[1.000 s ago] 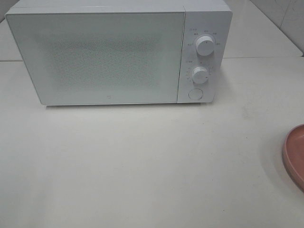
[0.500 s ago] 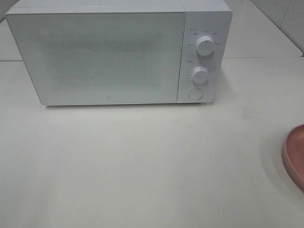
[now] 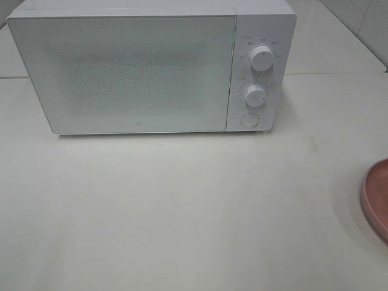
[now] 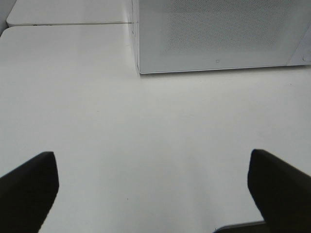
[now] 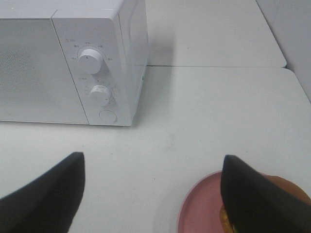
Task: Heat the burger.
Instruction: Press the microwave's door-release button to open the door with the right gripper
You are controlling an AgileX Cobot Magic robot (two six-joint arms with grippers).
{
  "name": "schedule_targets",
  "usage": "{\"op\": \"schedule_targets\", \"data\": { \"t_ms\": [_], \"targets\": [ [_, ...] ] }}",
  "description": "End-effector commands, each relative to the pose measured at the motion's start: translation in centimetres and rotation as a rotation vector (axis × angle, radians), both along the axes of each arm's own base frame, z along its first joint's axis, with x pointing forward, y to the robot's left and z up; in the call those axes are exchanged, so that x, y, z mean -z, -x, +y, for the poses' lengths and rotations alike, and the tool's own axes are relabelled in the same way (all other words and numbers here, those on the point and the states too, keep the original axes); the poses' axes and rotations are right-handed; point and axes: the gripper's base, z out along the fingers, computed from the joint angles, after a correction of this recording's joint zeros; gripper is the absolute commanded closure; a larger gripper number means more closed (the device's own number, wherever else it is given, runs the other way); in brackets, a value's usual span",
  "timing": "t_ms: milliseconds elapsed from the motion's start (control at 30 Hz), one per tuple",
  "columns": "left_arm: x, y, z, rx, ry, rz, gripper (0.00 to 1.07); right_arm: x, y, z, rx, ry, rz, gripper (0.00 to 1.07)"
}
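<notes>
Two microwave dials (image 3: 261,59), tiny labels (image 3: 245,38) unreadable

I see a smooth white microwave (image 3: 151,66), door (image 3: 109,91) finely speckled; matt pale counter (image 3: 182,212); matt pink plate (image 3: 377,200).

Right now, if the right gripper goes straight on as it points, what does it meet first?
The right gripper likely meets bare table just before the microwave corner; depth unclear.
</notes>
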Motion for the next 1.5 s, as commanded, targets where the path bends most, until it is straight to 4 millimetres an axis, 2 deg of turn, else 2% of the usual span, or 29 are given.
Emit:
{"op": "schedule_targets", "data": {
  "t_ms": [33,300,367,833,1167,1333,1500],
  "targets": [
    [-0.1,0.2,0.0,0.004,0.005,-0.030,0.09,0.0,-1.5,0.0,0.004,0.006,0.011,0.32],
    [-0.1,0.2,0.0,0.004,0.005,-0.030,0.09,0.8,-4.0,0.1,0.013,0.014,0.004,0.32],
    [-0.1,0.2,0.0,0.004,0.005,-0.030,0.09,1.8,-4.9,0.0,0.019,0.029,-0.039,0.32],
    [-0.1,0.2,0.0,0.004,0.005,-0.031,0.09,5.9,-7.8,0.0,0.038,0.029,-0.208,0.32],
    [-0.1,0.2,0.0,0.004,0.005,-0.031,0.09,7.0,-10.0,0.1,0.049,0.024,-0.284,0.32],
    [-0.1,0.2,0.0,0.004,0.005,-0.031,0.09,8.6,-11.4,0.1,0.046,0.050,-0.322,0.32],
    [-0.1,0.2,0.0,0.004,0.005,-0.031,0.09,10.1,-11.9,-0.2,0.081,0.076,-0.340,0.32]
  ]
}}
